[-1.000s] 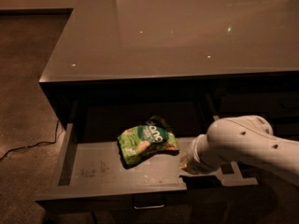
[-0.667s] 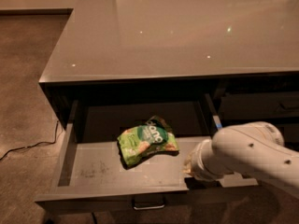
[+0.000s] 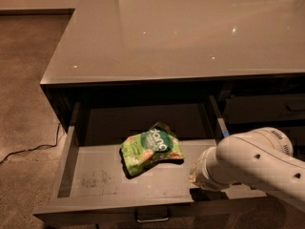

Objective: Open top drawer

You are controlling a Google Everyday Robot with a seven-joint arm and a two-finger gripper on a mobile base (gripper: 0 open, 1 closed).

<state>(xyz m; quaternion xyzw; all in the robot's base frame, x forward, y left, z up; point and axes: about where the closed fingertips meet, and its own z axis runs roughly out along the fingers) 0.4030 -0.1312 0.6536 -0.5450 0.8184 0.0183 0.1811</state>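
Note:
The top drawer (image 3: 95, 180) stands pulled far out from under the grey countertop, its pale scuffed floor showing. Its dark front runs along the bottom edge, with the small metal pull (image 3: 152, 217) at centre. A green snack bag (image 3: 151, 149) lies on the drawer floor, near the middle. My white arm (image 3: 248, 168) reaches in from the right, low over the drawer's front right corner. My gripper is hidden beyond the arm's wrist end, near that corner.
The glossy grey countertop (image 3: 181, 32) spans the upper view. Another dark drawer front (image 3: 267, 109) with a pull sits shut to the right. A thin cable (image 3: 28, 149) lies on the speckled floor at the left.
The drawer has come further out toward the camera. My arm has moved back and to the right with it.

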